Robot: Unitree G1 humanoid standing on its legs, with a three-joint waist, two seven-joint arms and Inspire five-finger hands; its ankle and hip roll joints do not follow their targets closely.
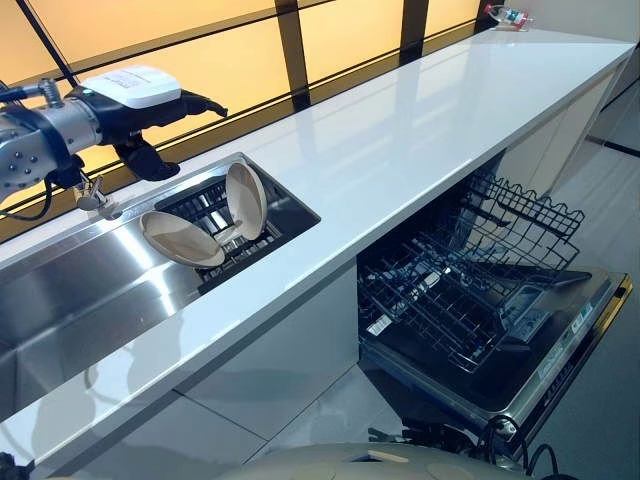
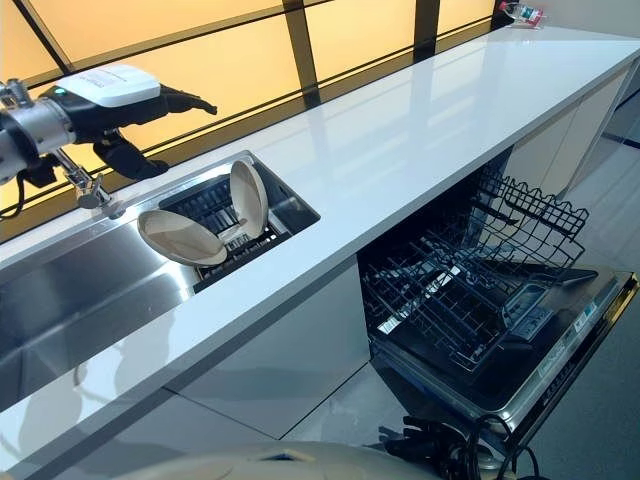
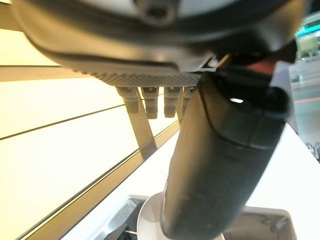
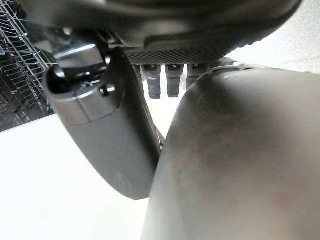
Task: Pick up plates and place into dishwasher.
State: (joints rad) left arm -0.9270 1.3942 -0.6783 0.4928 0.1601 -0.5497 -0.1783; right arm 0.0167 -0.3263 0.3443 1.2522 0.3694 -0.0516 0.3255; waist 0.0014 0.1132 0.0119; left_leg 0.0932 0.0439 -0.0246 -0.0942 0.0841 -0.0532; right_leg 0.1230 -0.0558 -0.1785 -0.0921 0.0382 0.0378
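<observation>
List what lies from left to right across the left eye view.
left robot hand → tilted plate → upright plate → white counter → open dishwasher rack

2 beige plates tilted in sink rack; dishwasher open, racks out.

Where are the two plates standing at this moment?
In the left eye view, the two plates stand on the dark rack sunk in the sink, at the counter's left part, below the left hand and left of the open dishwasher.
</observation>
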